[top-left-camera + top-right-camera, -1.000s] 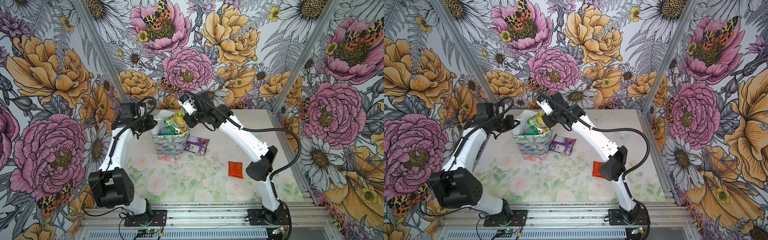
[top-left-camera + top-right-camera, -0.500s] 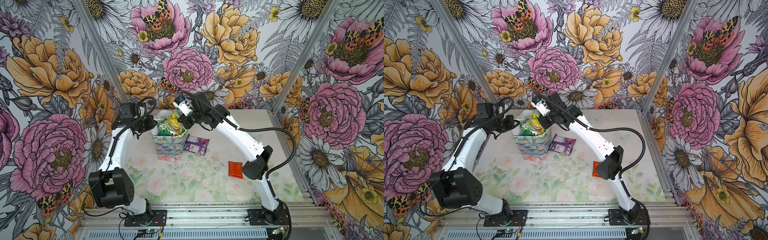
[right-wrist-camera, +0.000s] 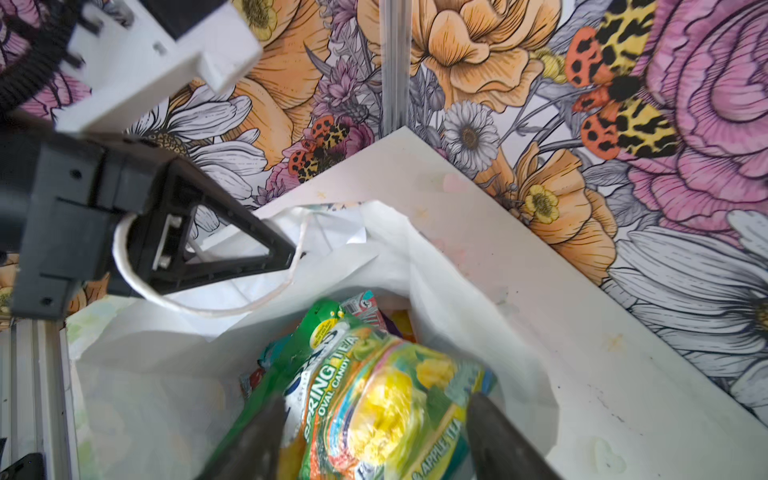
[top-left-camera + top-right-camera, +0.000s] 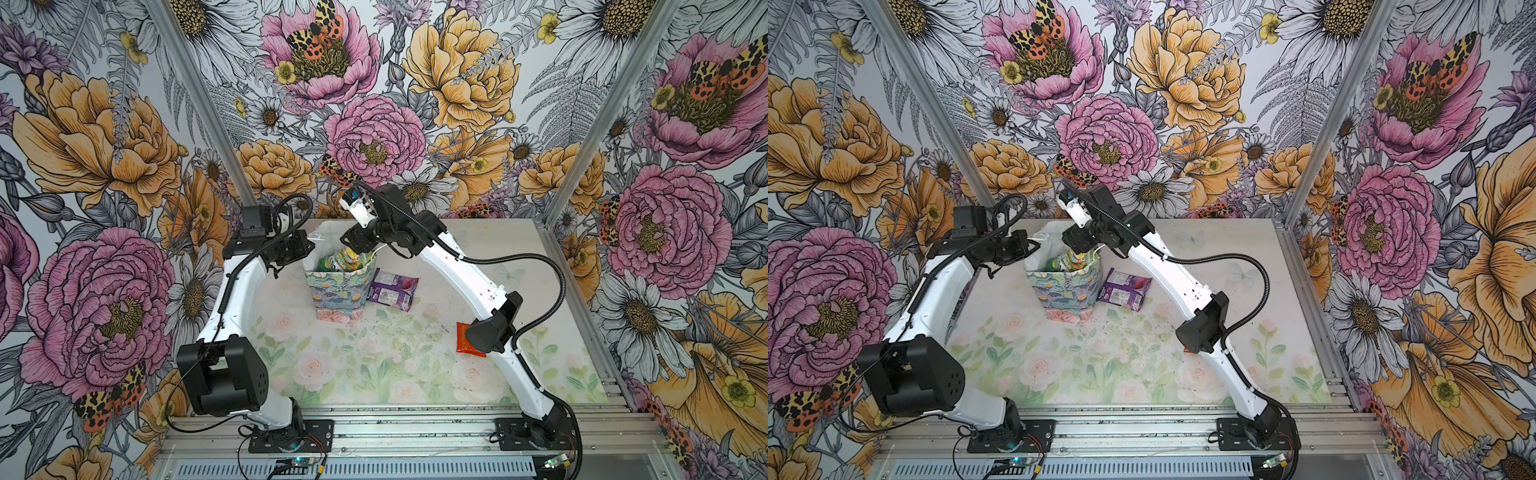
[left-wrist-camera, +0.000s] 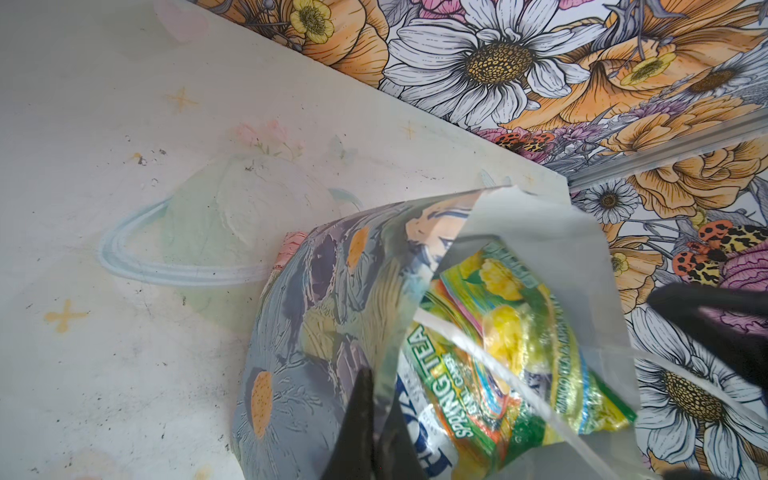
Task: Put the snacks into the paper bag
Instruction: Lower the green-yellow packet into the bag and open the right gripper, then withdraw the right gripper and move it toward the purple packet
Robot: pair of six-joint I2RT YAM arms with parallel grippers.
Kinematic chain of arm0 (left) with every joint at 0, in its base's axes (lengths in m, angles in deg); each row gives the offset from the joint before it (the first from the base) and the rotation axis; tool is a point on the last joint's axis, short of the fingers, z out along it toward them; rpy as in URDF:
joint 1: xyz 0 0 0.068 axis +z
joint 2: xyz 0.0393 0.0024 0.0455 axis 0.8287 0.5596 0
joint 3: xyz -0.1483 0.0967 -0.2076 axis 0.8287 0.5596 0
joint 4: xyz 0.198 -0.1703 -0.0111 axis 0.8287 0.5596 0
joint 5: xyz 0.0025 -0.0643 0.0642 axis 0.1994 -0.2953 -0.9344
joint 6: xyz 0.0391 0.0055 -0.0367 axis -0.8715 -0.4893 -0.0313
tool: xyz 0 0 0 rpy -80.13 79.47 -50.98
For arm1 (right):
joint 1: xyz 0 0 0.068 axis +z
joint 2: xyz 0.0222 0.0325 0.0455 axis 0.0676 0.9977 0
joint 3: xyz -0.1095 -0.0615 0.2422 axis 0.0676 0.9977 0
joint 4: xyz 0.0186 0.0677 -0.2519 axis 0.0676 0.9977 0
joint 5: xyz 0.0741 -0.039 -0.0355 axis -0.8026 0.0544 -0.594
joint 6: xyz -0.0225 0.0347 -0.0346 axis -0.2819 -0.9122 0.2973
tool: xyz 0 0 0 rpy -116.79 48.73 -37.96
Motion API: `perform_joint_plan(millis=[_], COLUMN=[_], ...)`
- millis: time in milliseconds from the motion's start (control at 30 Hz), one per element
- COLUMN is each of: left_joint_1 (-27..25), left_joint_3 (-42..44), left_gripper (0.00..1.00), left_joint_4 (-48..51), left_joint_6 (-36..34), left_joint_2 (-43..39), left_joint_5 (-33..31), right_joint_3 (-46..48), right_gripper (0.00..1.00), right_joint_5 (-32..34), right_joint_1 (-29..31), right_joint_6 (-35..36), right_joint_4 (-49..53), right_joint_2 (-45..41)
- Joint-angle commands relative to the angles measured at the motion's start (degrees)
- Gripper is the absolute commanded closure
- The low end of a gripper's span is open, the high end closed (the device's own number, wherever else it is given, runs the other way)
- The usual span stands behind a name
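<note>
The paper bag stands upright at the back of the table. My left gripper is shut on the bag's side wall at the rim. My right gripper hangs over the bag's mouth and is open. A green-yellow snack packet lies between its spread fingers, in the bag on top of other packets. A purple packet lies flat just right of the bag. A red sachet lies further right, partly hidden by my right arm.
The bag's white cord handle loops around my left gripper's fingers. The flowered back wall stands close behind the bag. The right arm's elbow hangs over the table's right side. Metal rails run along the front edge.
My right gripper moved left over the bag's mouth with the green-yellow packet, then opened. The packet now sits lower in the bag. The left gripper has not moved.
</note>
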Motion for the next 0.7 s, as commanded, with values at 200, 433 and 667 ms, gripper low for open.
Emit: perform_joint_plan(millis=[200, 433, 667], left_joint_1=[-0.49, -0.38, -0.21], left_joint_3=[-0.98, -0.9, -0.86], left_gripper=[1.0, 1.0, 1.0], left_joint_4=[1.27, 1.27, 1.24], left_joint_6=[-0.99, -0.98, -0.9], left_joint_2=[-1.48, -1.57, -1.49], left_joint_5=[1.09, 1.25, 1.12], right_joint_3=[-2.52, 6.54, 25.13], right_gripper=[0.0, 0.01, 0.02], right_joint_5=[4.24, 7.9, 9.02], right_joint_1=[-0.13, -0.64, -2.88], right_joint_6=[-5.42, -7.61, -9.7], right_joint_4=[-8.15, -8.15, -11.28], right_joint_2=[-7.41, -16.12, -27.83])
